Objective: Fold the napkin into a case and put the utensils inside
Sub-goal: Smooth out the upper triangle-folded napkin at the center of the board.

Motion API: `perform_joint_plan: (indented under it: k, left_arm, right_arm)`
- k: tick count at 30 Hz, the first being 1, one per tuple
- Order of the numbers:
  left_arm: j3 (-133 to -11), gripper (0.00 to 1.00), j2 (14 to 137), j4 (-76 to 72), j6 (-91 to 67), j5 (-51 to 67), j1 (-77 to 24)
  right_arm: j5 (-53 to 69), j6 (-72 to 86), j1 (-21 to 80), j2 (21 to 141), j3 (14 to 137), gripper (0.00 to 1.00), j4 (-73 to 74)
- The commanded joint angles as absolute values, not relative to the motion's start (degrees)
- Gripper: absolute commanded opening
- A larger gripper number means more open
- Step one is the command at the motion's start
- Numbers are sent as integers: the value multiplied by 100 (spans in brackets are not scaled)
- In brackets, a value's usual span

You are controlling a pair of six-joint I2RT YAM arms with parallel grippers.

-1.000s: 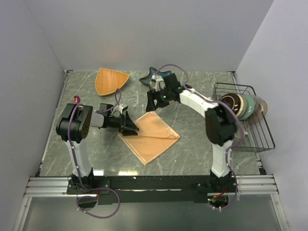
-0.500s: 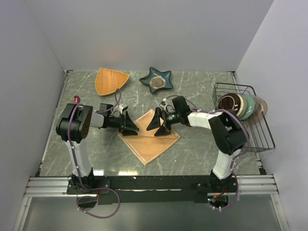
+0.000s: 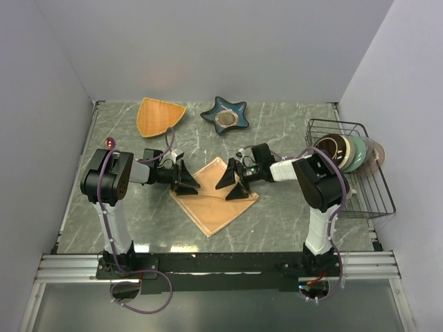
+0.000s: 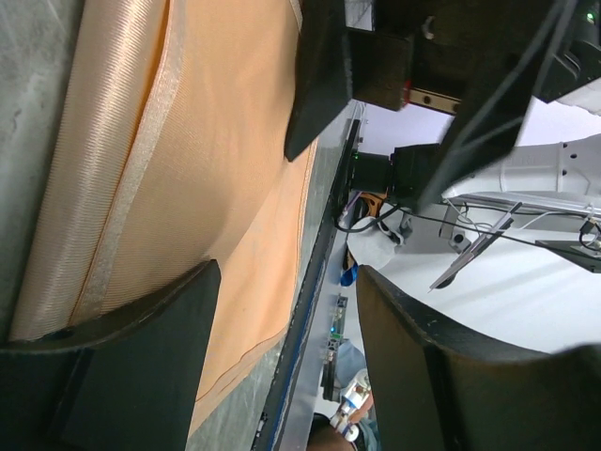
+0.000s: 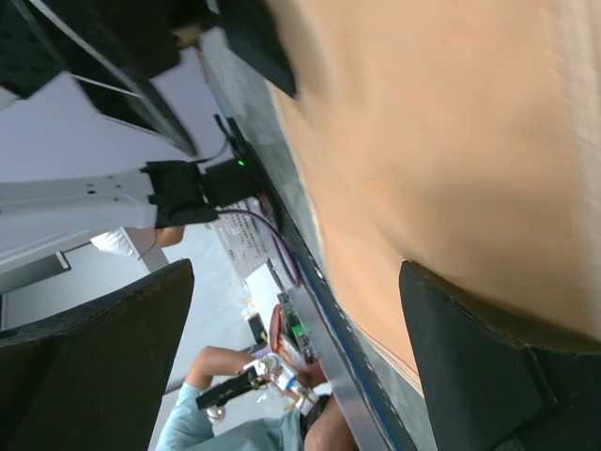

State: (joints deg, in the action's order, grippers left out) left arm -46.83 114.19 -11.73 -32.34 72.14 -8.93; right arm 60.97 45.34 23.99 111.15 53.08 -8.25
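Observation:
The napkin [image 3: 216,199] lies flat mid-table as a peach-orange diamond with a crease across it. My left gripper [image 3: 187,180] is low at its left corner and open. In the left wrist view one finger [image 4: 141,366] rests on the cloth [image 4: 216,141] and the other hangs free. My right gripper [image 3: 233,185] faces it at the cloth's right side, wide open. Its one finger [image 5: 488,366] sits against the satin [image 5: 451,122] with nothing between the jaws. Of the utensils, only a small round purple-pink shape [image 3: 111,142] shows beside the left arm's shoulder.
An orange fan-shaped dish [image 3: 159,116] and a blue star-shaped dish [image 3: 225,115] sit at the back. A wire rack [image 3: 360,187] with bowls stands along the right wall. Walls close in the left, back and right sides.
My right arm swung from the star dish down to the napkin's right side, and its jaws opened wider. The left arm and the napkin stayed put.

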Motion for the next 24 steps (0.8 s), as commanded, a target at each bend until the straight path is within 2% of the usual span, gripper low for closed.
perform_joint_plan:
  k: [1,6,12,17,22,24]
  left_arm:
    - [-4456,67,11637,-1002,-2663,6319,-835]
    - [-4474,67,11681,-967,-2610,6319,-835]
    - [-4509,67,11751,-923,-2540,6433,-835]
    - [-4544,70,11462,-817,-2365,6661,-835]
    - [-4982,73,10575,-178,-1936,6943,-844]
    - [-5551,74,9969,753,-1628,6944,-887]
  right_arm:
    - [6117,3517,2102,11223,5098,98,-44]
    - [6187,2822,1828,11347,4949,97,509]
    - [6381,2672,1758,11347,4781,96,387]
    - [6425,2506,1784,10829,4851,96,562]
    - [6363,1593,1758,10039,5667,96,2063]
    - [6311,1030,1749,9529,6254,97,2921]
